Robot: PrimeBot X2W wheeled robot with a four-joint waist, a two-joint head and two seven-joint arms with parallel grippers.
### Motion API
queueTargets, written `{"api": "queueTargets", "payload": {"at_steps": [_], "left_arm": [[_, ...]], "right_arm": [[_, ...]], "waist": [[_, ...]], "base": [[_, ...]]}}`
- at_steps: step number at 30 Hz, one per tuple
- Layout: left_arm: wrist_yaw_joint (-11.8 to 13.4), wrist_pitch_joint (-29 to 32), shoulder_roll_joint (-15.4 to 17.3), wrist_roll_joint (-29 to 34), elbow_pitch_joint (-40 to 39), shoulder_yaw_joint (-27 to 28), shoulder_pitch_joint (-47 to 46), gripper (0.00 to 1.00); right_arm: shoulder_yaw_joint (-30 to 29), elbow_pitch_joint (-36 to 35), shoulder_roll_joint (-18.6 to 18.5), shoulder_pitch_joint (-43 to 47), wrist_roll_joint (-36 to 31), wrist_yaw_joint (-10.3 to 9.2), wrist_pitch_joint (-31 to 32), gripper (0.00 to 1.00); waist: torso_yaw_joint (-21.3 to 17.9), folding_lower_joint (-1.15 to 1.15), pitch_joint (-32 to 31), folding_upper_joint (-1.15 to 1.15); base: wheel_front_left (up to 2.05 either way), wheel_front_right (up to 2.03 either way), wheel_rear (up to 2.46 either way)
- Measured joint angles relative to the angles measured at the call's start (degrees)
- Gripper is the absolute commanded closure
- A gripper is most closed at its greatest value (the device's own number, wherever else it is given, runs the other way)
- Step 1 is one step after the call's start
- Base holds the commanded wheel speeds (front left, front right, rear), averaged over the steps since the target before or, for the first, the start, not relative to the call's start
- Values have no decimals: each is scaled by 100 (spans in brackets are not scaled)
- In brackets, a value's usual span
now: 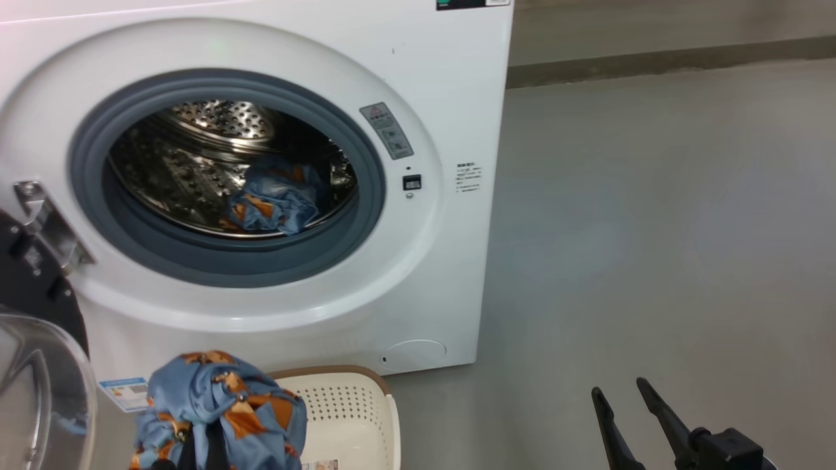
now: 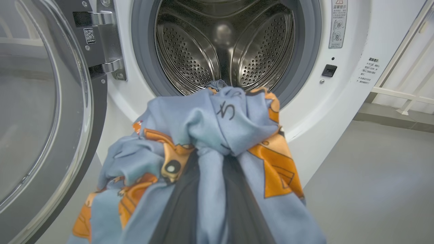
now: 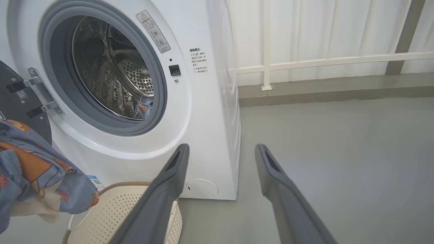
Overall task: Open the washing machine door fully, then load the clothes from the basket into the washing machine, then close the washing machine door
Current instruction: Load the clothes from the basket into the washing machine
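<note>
The white washing machine (image 1: 424, 98) stands with its washing machine door (image 1: 39, 365) swung open to the left, its hinge (image 1: 46, 222) showing. One of the clothes (image 1: 277, 196), blue with orange print, lies in the steel drum. My left gripper (image 2: 213, 154) is shut on another bunch of the clothes (image 2: 217, 125), held up just in front of the drum mouth and above the cream basket (image 1: 353, 411). The fabric drapes over the dark fingers (image 2: 183, 203). My right gripper (image 1: 620, 391) hangs open over the floor, right of the machine.
Bare grey floor (image 1: 653, 228) stretches right of the machine. A white railed wall (image 3: 322, 61) stands behind it. The open door's glass bowl (image 2: 30, 101) bulges close to my left arm. The basket's rim (image 3: 112, 186) sits against the machine's lower front.
</note>
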Motion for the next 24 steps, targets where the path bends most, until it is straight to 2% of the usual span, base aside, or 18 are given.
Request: {"api": "queueTargets", "payload": {"at_steps": [12,24], "left_arm": [[-9,0,32,26,356,423,-831,100],[-53,-1,595,215,982,883,-2736,100]], "right_arm": [[-5,-12,35,-155,20,0,0,0],[149,-183,49,-831,443,0,-1,0]], "waist": [[-563,0,271,0],[-1119,0,1110,0]], "base": [[0,0,0],[0,0,0]]}}
